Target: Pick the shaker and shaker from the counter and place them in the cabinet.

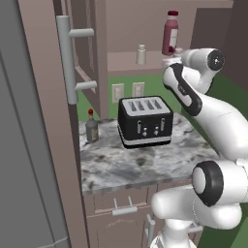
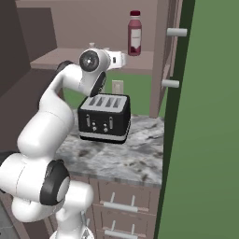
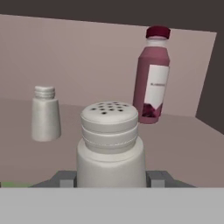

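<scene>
Before me a grey-veined marble surface (image 1: 145, 164) runs to a green wall (image 1: 160, 87) bearing two pale outlet plates (image 1: 128, 91). A black four-slot toaster (image 1: 144, 121) stands on it, with mauve-brown drawers (image 2: 126, 200) with grey handles below. A flat grey panel (image 1: 22, 145) rises at my left.

Matt, smooth beige-grey cylindrical shaker with ribbed, perforated cap (image 3: 110, 144), held; an alike matt beige-grey shaker (image 3: 45, 114) behind. Tall maroon bottle (image 3: 153, 74) rendered as smooth plastic with a paper-like label. Grey-white marbled stone counter (image 1: 145, 162), faintly glossy. Black toaster with a brushed-metal top (image 1: 144, 121). Mauve-brown matt cabinet shelf board (image 3: 183, 144); grey metal-like bar handle (image 1: 67, 58).
</scene>
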